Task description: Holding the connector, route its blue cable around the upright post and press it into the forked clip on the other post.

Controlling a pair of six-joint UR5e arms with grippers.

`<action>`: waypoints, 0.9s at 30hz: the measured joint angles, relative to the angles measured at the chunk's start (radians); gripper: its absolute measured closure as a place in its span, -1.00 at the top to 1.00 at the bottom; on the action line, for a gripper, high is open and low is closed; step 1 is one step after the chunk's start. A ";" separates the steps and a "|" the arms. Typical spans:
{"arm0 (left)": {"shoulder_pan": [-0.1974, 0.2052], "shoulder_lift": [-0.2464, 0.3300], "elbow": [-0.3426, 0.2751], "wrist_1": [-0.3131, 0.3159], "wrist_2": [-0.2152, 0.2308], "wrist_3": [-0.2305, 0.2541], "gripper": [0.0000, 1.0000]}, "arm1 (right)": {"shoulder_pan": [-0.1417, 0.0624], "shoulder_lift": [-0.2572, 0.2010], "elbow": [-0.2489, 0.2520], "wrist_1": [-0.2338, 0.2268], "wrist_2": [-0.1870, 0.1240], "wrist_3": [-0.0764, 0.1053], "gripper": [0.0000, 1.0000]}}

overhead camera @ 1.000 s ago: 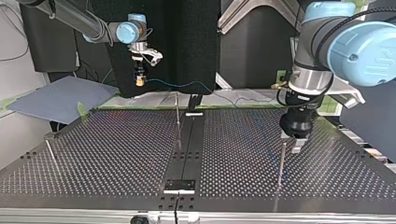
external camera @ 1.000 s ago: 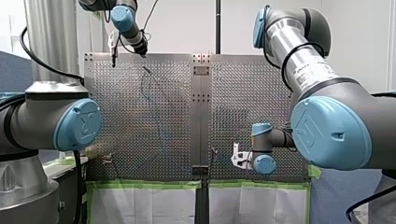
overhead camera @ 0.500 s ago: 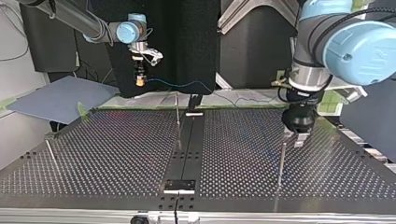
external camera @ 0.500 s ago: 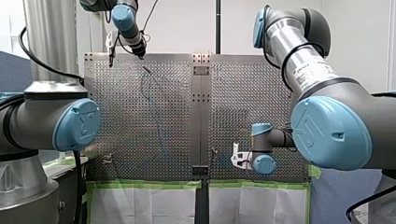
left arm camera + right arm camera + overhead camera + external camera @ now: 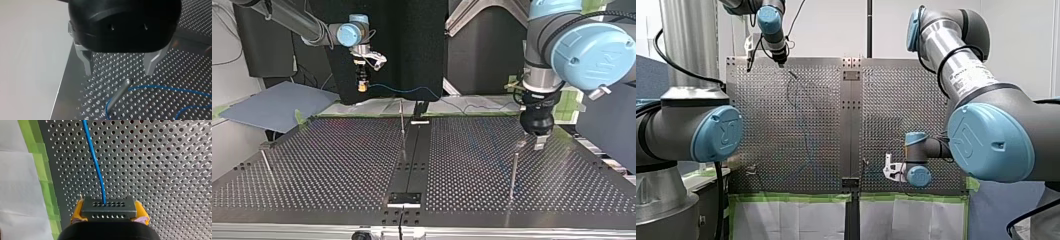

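Note:
In the right wrist view my right gripper [image 5: 109, 216] is shut, its yellow pads [image 5: 77, 212] clamped on a black connector [image 5: 108, 208]. A blue cable [image 5: 95, 160] runs from the connector out over the perforated board. In the top view this gripper [image 5: 361, 85] hangs off the board's far edge, with the cable [image 5: 412, 91] trailing sideways. My left gripper [image 5: 119, 68] stands open with bare metal fingers [image 5: 86, 62], just above an upright post [image 5: 120, 91]. The blue cable [image 5: 160, 87] loops around that post. In the top view it [image 5: 537, 139] hovers behind the post [image 5: 513, 175].
Two more thin posts stand on the perforated table [image 5: 337, 165]: one at the centre strip [image 5: 402, 117] and one near the top view's left edge [image 5: 266, 162]. Green tape [image 5: 43, 170] lines the board's edge. A blue-grey sheet [image 5: 277, 102] lies beyond the table.
My left gripper has drifted a little toward the top view's right and turned, staying open. My right gripper and the connector have not moved.

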 joint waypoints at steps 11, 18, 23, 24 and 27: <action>-0.010 0.000 -0.001 -0.006 -0.016 0.002 0.98 | 0.001 0.001 0.000 0.002 0.000 -0.001 -1.00; -0.014 0.000 -0.001 -0.004 -0.015 0.002 0.98 | 0.001 0.000 0.000 0.004 0.000 -0.002 -1.00; -0.016 0.000 -0.001 -0.004 -0.016 0.005 0.98 | 0.001 0.000 0.000 0.004 0.000 -0.001 -1.00; -0.017 0.000 -0.001 -0.003 -0.016 0.007 0.98 | 0.001 0.000 0.000 0.004 0.000 -0.001 -1.00; -0.020 0.001 -0.001 0.003 -0.016 0.020 0.98 | 0.002 0.000 0.000 0.004 0.000 0.000 -1.00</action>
